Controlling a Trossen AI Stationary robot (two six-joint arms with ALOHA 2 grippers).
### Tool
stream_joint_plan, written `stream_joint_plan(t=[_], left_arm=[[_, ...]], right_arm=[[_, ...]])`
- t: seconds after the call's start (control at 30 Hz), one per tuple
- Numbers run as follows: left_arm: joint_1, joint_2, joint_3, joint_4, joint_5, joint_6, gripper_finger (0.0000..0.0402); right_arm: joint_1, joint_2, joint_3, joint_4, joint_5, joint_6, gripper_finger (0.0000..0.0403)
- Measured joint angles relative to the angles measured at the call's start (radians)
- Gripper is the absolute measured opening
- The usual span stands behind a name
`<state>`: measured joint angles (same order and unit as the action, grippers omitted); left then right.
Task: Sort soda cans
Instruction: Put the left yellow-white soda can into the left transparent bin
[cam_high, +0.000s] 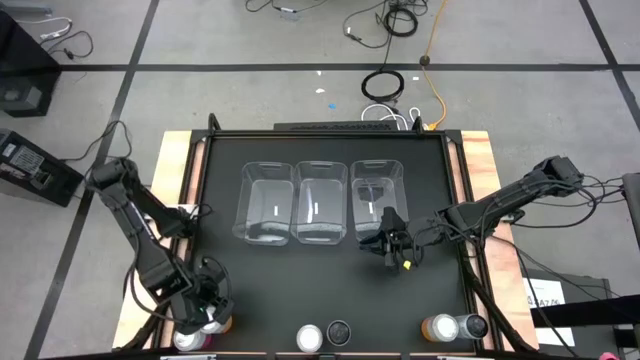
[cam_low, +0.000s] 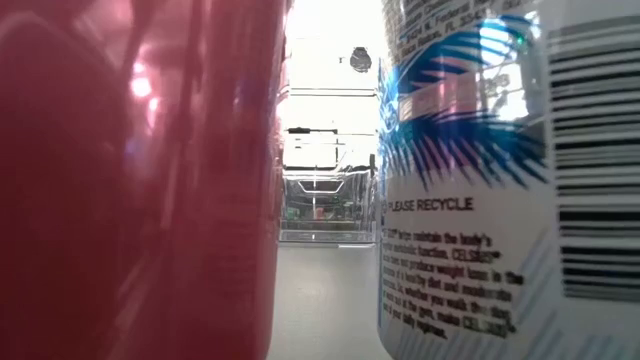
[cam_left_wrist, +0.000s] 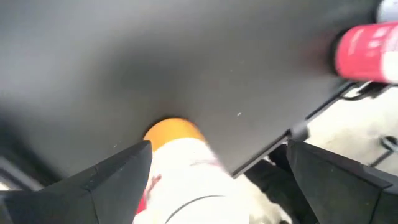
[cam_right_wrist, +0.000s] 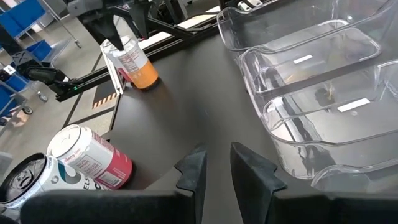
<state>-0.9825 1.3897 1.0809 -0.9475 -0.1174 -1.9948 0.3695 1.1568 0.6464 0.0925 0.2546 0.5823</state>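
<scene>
Lab or workshop: concrete floor (cam_high: 250, 95), loose cables (cam_high: 385, 20), blue bins (cam_right_wrist: 28, 15).

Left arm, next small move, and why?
Probably close the left gripper on the orange can. Its fingers stand wide open on either side of that can at the table's front left corner, and all three clear bins look empty. The right gripper waits, nearly shut, by the right bin.
</scene>
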Motion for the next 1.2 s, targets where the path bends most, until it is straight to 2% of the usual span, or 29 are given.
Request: stream_joint_plan(t=[0.63, 0.87, 1.2], left_arm=[[-0.087, 0.037, 0.000, 0.075, 0.070, 0.010, 0.0380], [-0.087, 0.091, 0.000, 0.074, 0.165, 0.064, 0.0380], [-0.087, 0.152, 0.000, 0.074, 0.170, 0.067, 0.0380]], right_arm=[[0.000, 0.000, 0.000, 0.000, 0.002, 0.008, 0.0066], [-0.001, 0.000, 0.000, 0.000, 0.007, 0.007, 0.0066], [-0.002, 0.000, 0.000, 0.000, 0.007, 0.000, 0.0066]])
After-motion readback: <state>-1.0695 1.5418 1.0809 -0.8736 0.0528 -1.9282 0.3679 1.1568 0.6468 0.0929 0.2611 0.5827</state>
